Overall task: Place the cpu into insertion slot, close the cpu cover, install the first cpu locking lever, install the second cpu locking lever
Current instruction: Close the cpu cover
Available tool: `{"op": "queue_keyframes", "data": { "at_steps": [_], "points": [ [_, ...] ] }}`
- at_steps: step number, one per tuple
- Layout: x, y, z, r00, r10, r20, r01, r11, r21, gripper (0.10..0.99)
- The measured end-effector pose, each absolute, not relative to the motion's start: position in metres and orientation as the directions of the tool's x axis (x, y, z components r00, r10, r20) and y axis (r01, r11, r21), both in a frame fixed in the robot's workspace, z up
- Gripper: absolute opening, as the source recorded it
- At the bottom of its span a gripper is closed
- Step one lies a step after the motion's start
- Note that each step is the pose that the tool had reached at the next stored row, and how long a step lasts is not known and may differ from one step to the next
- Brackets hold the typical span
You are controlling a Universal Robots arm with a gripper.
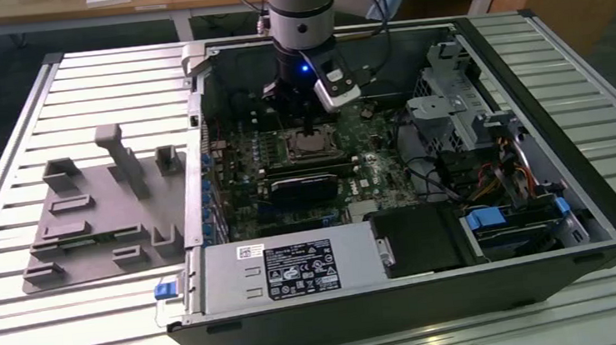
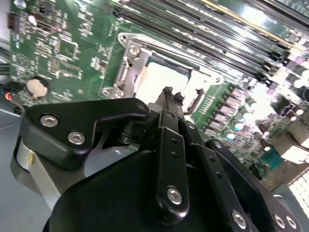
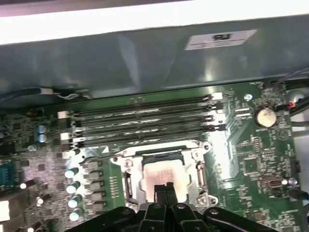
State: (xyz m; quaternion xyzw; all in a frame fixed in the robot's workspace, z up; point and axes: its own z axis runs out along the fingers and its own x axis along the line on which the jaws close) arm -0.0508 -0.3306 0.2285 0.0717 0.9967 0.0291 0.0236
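Exterior view: your robot arm reaches into the open black computer case (image 1: pixel 578 199) on the slatted metal table (image 1: pixel 13 123). Its black gripper (image 1: pixel 306 127) hangs directly over the small square cpu with the dull silvery top (image 1: pixel 308 145), which is seated in the socket on the green motherboard (image 1: pixel 240 157).

Second wrist view: you see the gripper's fingers drawn tight together with nothing between them. The tips hover just above the chip's near edge. The thin silvery metal cpu cover (image 2: pixel 126 65), a square frame with an open centre, lies flat around the chip.

First wrist view: chip in and cover down, so the first two steps look done. A thin wire locking lever (image 3: pixel 101 156) runs beside the socket. You cannot tell whether either lever is latched.
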Motion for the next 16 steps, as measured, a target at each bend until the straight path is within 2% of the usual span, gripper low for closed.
{"op": "queue_keyframes", "data": {
  "at_steps": [16],
  "points": [
    [-0.0435,-0.3305,0.2373,-0.989,0.144,-0.043,0.141,0.988,0.062,0.102]
  ]
}}
